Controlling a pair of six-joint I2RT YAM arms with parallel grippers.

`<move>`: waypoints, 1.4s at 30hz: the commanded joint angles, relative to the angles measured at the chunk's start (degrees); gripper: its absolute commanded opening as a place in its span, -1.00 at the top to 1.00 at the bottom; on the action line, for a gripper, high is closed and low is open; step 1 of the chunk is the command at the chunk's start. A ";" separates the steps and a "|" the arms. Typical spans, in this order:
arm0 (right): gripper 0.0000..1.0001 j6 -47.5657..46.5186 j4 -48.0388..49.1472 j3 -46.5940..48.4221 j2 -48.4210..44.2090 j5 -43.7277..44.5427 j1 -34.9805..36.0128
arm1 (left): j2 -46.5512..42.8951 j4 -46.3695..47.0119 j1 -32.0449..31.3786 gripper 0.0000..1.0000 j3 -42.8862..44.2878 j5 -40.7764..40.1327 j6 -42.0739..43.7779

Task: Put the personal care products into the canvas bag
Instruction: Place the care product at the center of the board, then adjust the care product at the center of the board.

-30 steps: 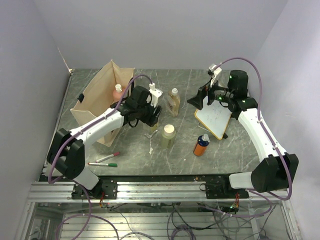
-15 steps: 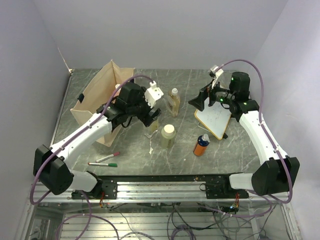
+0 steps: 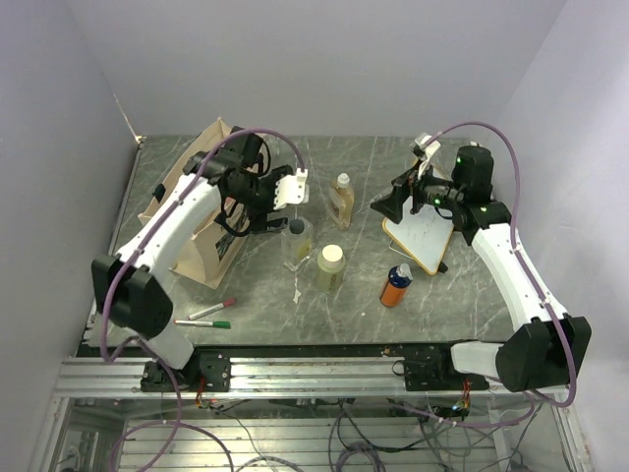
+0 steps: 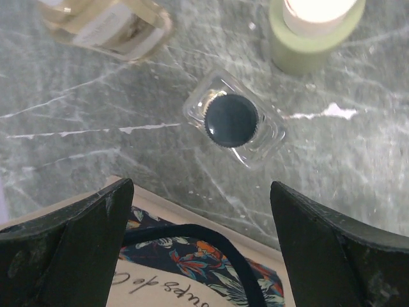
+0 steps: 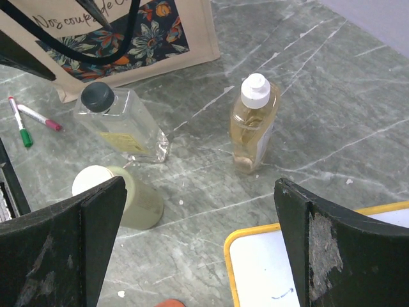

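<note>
Left hand [image 4: 198, 190] wide and empty above clear black-capped bottle [image 4: 231, 119] beside canvas bag [image 4: 192, 272]; right hand [image 5: 201, 185] wide, empty.

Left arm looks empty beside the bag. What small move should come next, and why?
Probably lower the left gripper onto the clear bottle with the black cap. Its jaws are open and empty, and that bottle stands upright just ahead of the fingers, on the table beside the canvas bag.
</note>
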 commanded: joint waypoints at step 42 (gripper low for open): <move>-0.99 -1.00 2.55 -3.07 -2.66 -3.80 -1.75 | 24.64 -22.55 -4.46 -0.99 17.20 11.47 28.58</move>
